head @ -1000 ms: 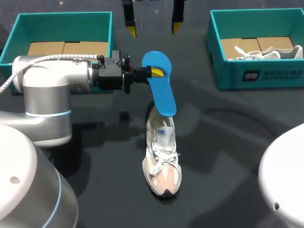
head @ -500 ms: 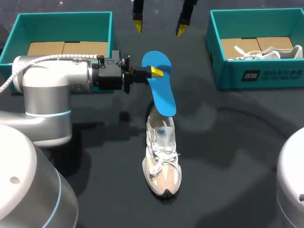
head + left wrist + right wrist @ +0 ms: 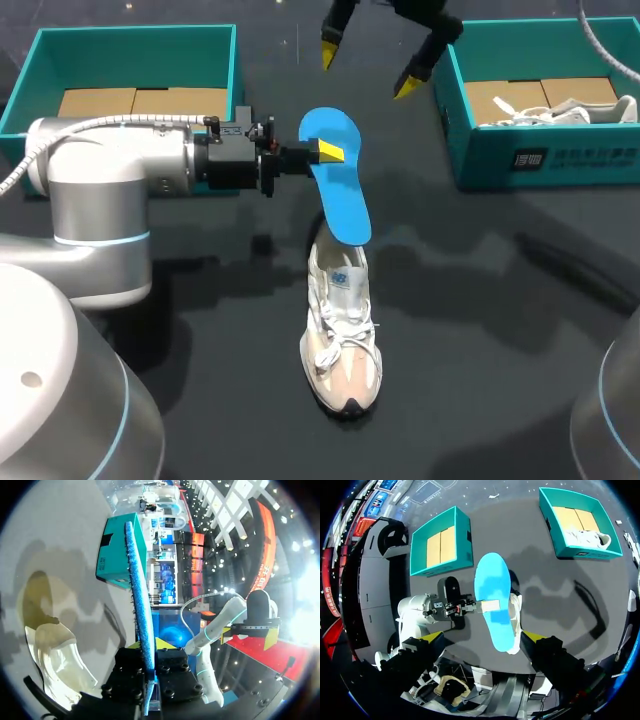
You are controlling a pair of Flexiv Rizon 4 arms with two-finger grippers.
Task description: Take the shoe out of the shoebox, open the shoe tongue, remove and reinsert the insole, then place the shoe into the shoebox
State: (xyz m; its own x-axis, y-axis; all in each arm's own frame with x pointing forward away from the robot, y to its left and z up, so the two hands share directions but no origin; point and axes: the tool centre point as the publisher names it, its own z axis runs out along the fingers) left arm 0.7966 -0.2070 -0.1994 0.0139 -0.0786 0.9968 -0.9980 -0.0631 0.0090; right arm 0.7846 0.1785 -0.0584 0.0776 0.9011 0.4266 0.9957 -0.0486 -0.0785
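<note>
Head view showed left gripper (image 3: 325,152) clamped on the blue insole (image 3: 337,195) over the heel opening of the shoe (image 3: 342,330) on the table, right gripper (image 3: 368,70) spread empty beyond; reinserting likely needed toe end fed in first, right gripper steadying the shoe.
</note>
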